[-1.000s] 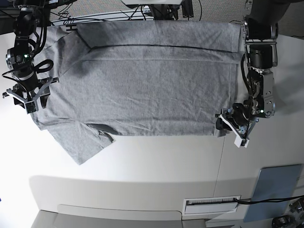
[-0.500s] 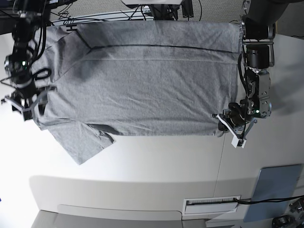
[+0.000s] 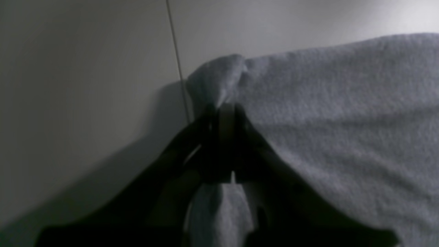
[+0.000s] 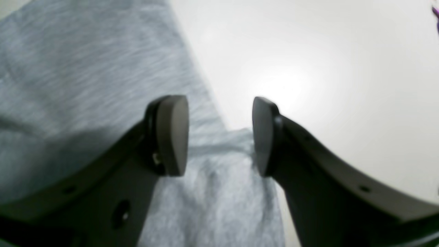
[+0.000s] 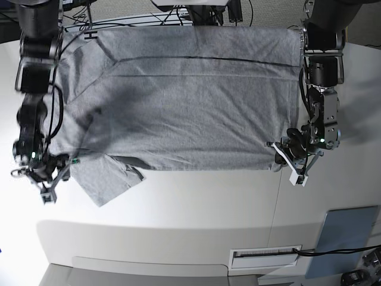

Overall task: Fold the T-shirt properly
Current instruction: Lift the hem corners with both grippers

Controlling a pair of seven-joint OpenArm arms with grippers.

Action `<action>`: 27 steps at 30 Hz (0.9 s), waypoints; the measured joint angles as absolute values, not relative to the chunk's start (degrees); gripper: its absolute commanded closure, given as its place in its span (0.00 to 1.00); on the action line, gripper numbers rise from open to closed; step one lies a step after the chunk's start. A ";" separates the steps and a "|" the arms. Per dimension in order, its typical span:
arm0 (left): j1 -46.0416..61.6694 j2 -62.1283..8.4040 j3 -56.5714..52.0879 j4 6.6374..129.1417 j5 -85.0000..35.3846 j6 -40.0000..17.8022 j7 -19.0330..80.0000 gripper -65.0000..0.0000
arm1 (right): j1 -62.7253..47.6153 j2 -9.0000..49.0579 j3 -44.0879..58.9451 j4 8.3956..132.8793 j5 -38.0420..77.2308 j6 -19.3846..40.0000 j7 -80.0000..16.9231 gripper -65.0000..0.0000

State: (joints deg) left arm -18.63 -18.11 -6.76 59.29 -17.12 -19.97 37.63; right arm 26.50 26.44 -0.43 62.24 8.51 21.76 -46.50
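One side already folded in: one corner gripped, shirt flat on the table.

Nearest me, my left gripper (image 3: pixel 224 113) pinches the T-shirt (image 5: pixel 184 101)'s hem corner; my right gripper (image 4: pixel 219 137) hangs with fingers spread over the sleeve edge, holding nothing. Beyond, I see the body lying across the white table (image 5: pixel 196 202) with one side folded in; the other folds remain.

Heather-grey T-shirt (image 5: pixel 184 101) with one side folded in, plain side up; one sleeve angled outward.

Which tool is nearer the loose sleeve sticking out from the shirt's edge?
Right. The right tool hangs open just beside the sleeve, at its outer edge. The left tool is shut on the T-shirt's hem corner, at the far end.
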 measured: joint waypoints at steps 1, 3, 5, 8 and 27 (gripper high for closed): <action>-18.63 -18.11 -6.76 59.29 -17.08 -19.97 37.63 1.00 | 28.53 26.44 -0.73 59.02 8.45 22.57 -46.52 0.54; -18.63 -18.11 -6.76 59.29 -17.17 -19.97 37.60 1.00 | 31.99 26.41 -0.75 52.80 8.71 25.21 -46.22 0.54; -18.61 -18.11 -6.76 59.29 -17.08 -19.97 37.58 1.00 | 34.76 26.35 -0.75 46.46 8.36 25.82 -44.60 0.54; -18.63 -18.11 -6.76 59.29 -17.08 -19.94 37.63 1.00 | 37.65 26.52 -0.75 38.09 7.60 27.68 -40.82 0.54; -18.63 -18.11 -6.76 59.29 -17.15 -19.94 38.33 1.00 | 40.03 23.11 -0.40 26.59 -4.08 28.14 -30.79 0.73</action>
State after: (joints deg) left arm -18.63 -18.11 -6.76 59.29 -17.15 -19.94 38.33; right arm 40.03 23.11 -0.40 26.59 -4.08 28.14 -30.79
